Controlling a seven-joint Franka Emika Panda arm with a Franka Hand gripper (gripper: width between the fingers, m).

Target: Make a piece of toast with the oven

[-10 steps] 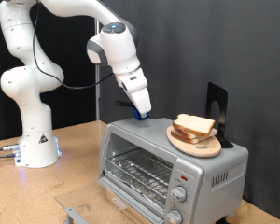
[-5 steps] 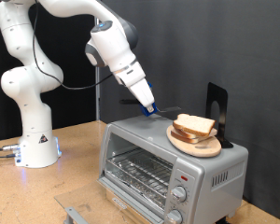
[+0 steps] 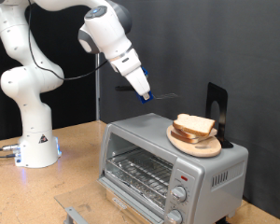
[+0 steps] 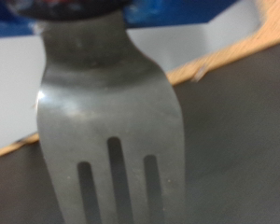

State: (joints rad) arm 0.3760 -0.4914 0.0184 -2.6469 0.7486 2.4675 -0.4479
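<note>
Above the oven [image 3: 168, 168], near the exterior view's centre, the gripper [image 3: 146, 93] pinches a slotted spatula whose long axis points toward the right, with the piece of toast [image 3: 194, 125] on its wooden plate [image 3: 193, 144] lower right of the blade.

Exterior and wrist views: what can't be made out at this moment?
- The gripper in the exterior view: too small to tell how its fingers sit on the spatula.
- The spatula's handle in the wrist view: cut off by the frame edge and blurred.
- The oven: hard to make out in the wrist view, since the spatula covers much of it.
- The piece of toast: its underside is hidden by the wooden plate.
</note>
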